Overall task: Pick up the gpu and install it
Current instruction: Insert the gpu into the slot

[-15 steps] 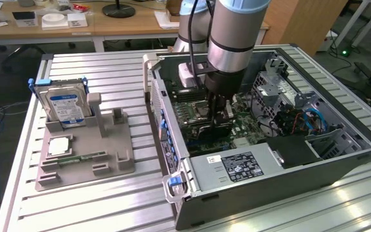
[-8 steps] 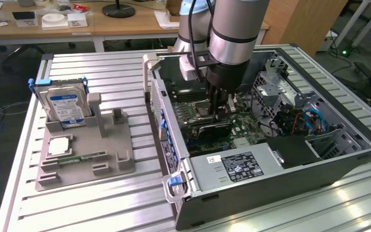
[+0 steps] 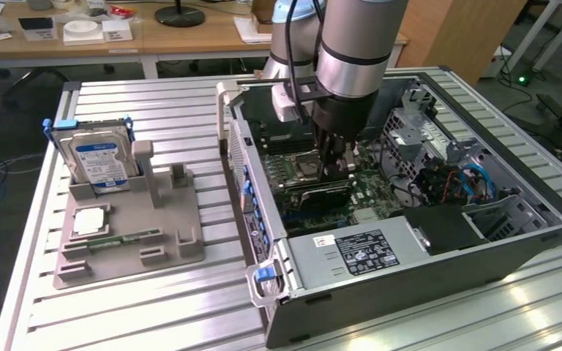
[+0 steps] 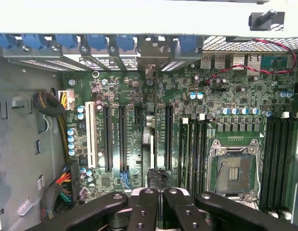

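Slatted table (image 3: pixel 164 307): 1 PC case (image 3: pixel 515 241), 1 arm; fingers (image 4: pixel 144 202) pinched on 1 gpu (image 4: pixel 157 179).

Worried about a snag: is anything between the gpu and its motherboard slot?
Nothing visible does. The gripper is closed on the gpu, held edge-on just above the motherboard slots, with no cable crossing there.

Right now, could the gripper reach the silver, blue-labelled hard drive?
Probably yes: the hard drive stands upright in its grey holder, top uncovered, though the gripper sits inside the computer case.
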